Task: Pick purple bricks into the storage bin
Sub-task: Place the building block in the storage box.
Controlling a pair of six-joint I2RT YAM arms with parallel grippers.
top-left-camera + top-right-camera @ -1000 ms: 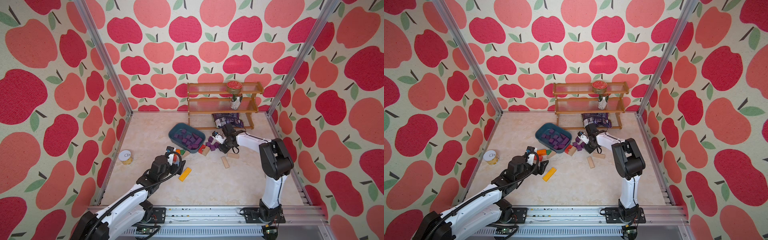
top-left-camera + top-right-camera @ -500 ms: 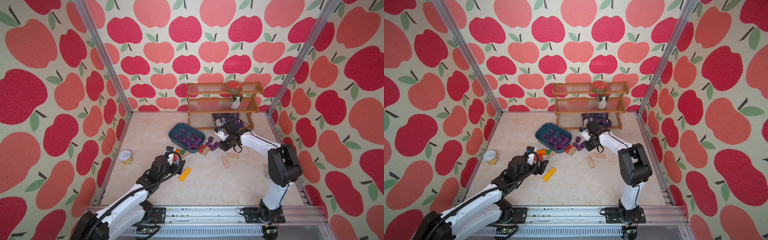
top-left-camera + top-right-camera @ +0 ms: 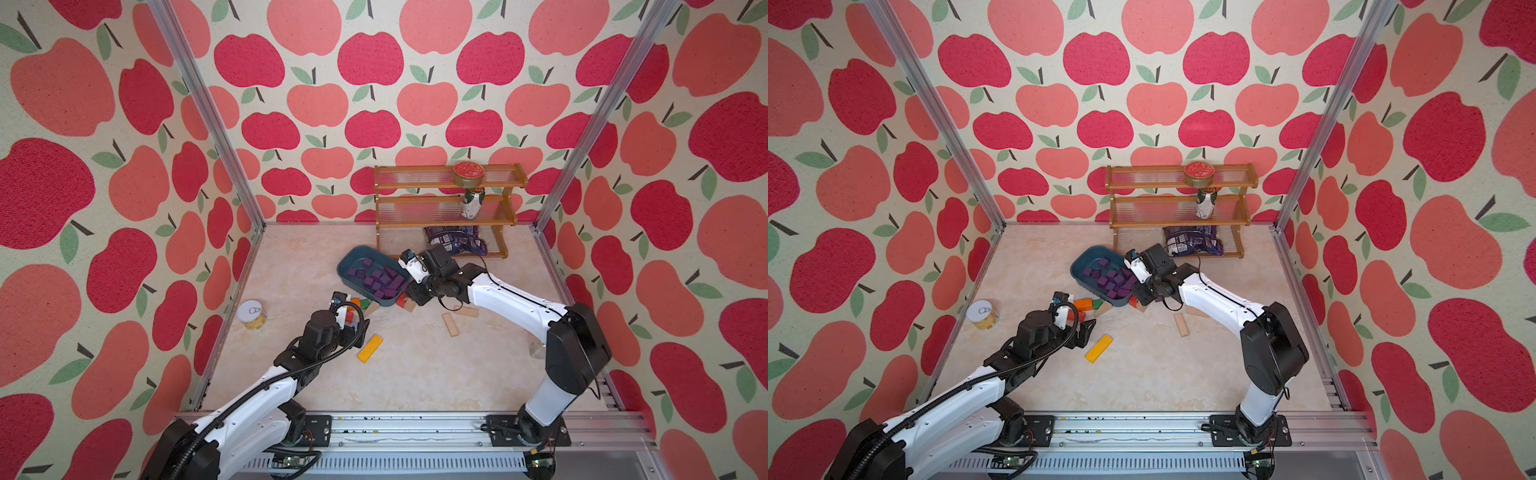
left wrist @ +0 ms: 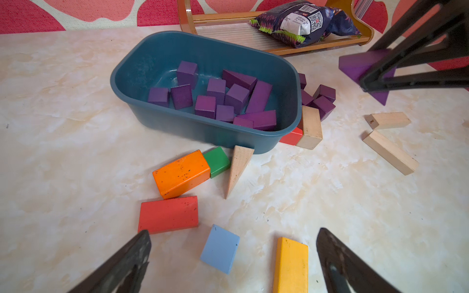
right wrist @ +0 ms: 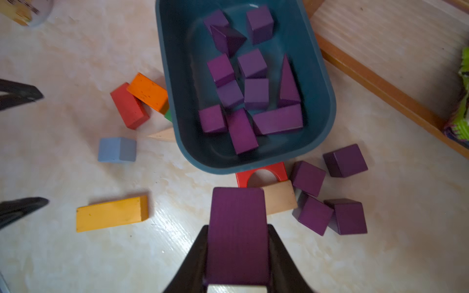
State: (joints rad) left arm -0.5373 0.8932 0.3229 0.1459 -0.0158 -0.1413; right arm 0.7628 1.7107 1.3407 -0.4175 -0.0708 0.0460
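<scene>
In both top views my right gripper (image 3: 413, 294) hangs well above the table (image 3: 415, 374) at the near right corner of the storage bin (image 3: 342, 270), because that is where the bricks not yet binned lie. What it grips is hidden under the wrist there. My left gripper (image 3: 356, 331) hovers apart, in front of the bin, out of the way.

From the left wrist, my left jaws stand spread wide with nothing between them. They are above a light-blue block (image 4: 220, 248) and a yellow block (image 4: 291, 266), neither mine to take. Off to the side, my right gripper pinches a purple wedge (image 4: 355, 67), held clear of the table.

From the right wrist, the jaws are closed on that wedge's flat sides and its broad matte face points toward the bin. I judge that a short carry over the rim will do. The purple bricks (image 5: 256, 93) in the bin are dark, dull cubes, bars and wedges, about a dozen, lying jumbled. Four loose cubes (image 5: 308, 178) sit just beside the bin's corner, right against a tan block (image 5: 279, 200).
</scene>
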